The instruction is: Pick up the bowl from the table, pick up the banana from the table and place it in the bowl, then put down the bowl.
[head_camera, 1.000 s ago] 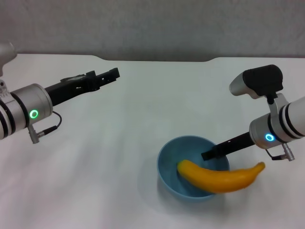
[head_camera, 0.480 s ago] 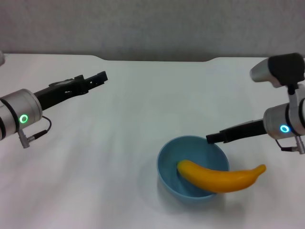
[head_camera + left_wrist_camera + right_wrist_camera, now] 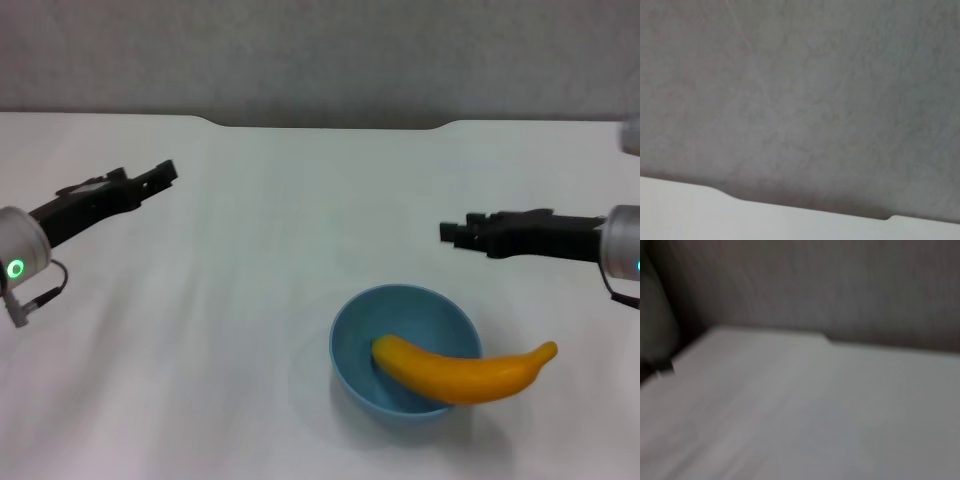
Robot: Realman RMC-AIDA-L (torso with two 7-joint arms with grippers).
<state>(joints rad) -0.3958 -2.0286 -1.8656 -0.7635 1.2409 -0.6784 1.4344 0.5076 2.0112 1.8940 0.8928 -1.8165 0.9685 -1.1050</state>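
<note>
The light-blue bowl (image 3: pixel 405 352) sits on the white table (image 3: pixel 280 250) toward its near edge, right of centre. The banana (image 3: pixel 462 371) lies in it, one end jutting over the right rim. The right gripper (image 3: pixel 447 231) hangs beyond the bowl, apart from it; the left gripper (image 3: pixel 168 172) hovers far left over bare tabletop. Neither holds anything; how far either is open cannot be told.

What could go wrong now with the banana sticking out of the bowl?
The banana lies across the bowl with its tip past the rim, so it might tip out or rock the bowl if bumped. The right hand is closest to it and could perhaps knock it. The left hand is far away.
</note>
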